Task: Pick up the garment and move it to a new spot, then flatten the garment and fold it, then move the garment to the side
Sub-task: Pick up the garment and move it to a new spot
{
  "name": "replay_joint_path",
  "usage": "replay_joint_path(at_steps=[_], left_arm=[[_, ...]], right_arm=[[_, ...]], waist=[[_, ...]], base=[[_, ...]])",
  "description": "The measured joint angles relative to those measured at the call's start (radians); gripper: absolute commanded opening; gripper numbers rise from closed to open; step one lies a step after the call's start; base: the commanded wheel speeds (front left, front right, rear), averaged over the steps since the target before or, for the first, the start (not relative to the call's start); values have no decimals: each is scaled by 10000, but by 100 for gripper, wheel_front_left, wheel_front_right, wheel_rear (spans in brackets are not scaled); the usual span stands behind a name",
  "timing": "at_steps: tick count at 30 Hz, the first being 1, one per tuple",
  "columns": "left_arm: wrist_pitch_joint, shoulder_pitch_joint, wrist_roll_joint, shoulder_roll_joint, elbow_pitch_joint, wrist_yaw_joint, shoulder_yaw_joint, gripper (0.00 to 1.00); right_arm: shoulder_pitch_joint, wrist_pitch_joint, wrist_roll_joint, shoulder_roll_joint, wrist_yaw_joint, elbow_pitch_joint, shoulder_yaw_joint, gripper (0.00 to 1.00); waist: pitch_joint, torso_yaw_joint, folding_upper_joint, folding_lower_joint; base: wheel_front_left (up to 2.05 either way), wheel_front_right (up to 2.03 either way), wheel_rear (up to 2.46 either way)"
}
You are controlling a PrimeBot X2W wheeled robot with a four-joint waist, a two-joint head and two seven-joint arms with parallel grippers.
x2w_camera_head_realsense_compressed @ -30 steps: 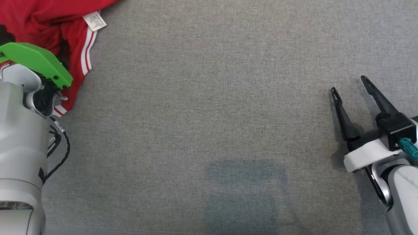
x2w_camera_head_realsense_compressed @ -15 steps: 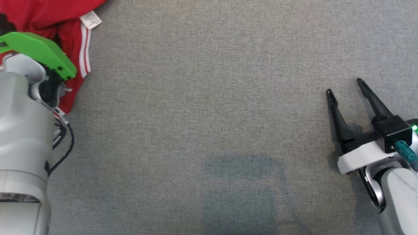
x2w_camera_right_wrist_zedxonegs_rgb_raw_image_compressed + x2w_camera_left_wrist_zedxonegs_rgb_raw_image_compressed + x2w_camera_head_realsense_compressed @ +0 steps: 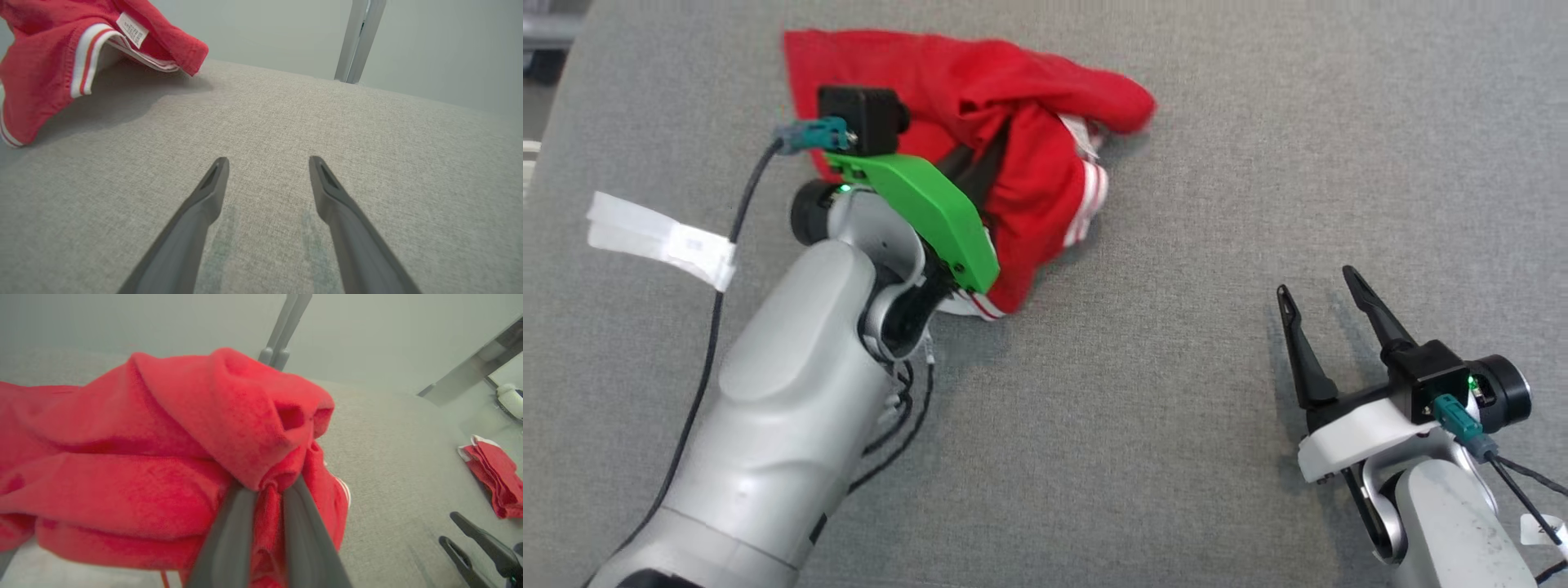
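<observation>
The garment is a red top with white-striped hems, bunched up and hanging over the grey table. My left gripper is shut on a fold of it. In the left wrist view the two fingers pinch the red cloth between them, and their tips are buried in it. My right gripper is open and holds nothing. It hovers low over bare table to the right of the garment. The right wrist view shows its fingers spread, with the garment hanging at the upper left, a white label showing.
The grey fabric table spreads between the arms. A strip of white tape lies near the left edge. Another folded red cloth lies far right in the left wrist view. A metal post stands behind the table.
The head camera has turned, so the whole picture has shifted. The garment, held by my left gripper, now hangs nearer my right gripper. The right gripper stays open.
</observation>
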Motion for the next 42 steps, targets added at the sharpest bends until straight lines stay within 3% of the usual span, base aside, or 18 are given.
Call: replay_joint_path(at_steps=[5,9,15,18,20,23,28,37,38,39,40,42], left_arm=[[454,926,-667,-19,-1764,2,-313,0],[1275,1902,-1613,-395,-3338,150,-794,0],[2194,2551,-2997,-606,-5726,708,-1643,0],[2341,2567,-3233,-617,-6188,1104,-1622,0],[2481,2580,-3561,-537,-5935,1354,-1312,0],[3072,2960,-5116,-328,-4966,1685,-433,0],[2918,2838,-4915,907,-2759,1662,341,0],[1685,2248,-4801,1287,224,1319,1227,1],[1597,2206,-4771,1290,489,1306,1267,16],[1463,2173,-4717,1300,736,1298,1283,47],[1327,2146,-4592,1317,938,1294,1281,100],[1101,2095,-4387,1365,1344,1220,1235,100]], right_arm=[[3,-111,15,196,0,284,12,100],[101,-144,36,343,0,412,-136,100],[231,-157,90,493,0,351,-182,100],[270,-157,92,543,0,324,-201,100],[282,-157,105,583,0,311,-186,100],[320,-157,138,608,0,313,-161,100],[389,-159,153,640,0,311,-151,100],[682,-159,42,654,0,464,-244,100],[682,-159,38,658,0,477,-207,100],[682,-159,36,658,0,497,-190,100],[686,-159,29,660,0,520,-178,100],[729,-159,8,658,0,556,-182,100]], waist=[[-551,-92,0,-1],[-868,-380,0,-1],[-955,-1025,0,-1],[-892,-1368,0,-1],[-846,-1586,0,-1],[-778,-1889,0,-1],[-677,-2255,0,-1],[-771,-1953,0,-1],[-804,-1898,0,-1],[-845,-1844,0,-1],[-889,-1794,0,-1],[-974,-1678,0,-1]], base=[[0,0,0],[0,0,0],[0,0,0],[0,0,0],[0,0,0],[0,0,0],[0,0,0],[0,0,0],[0,0,0],[0,0,0],[0,0,0],[0,0,0]])
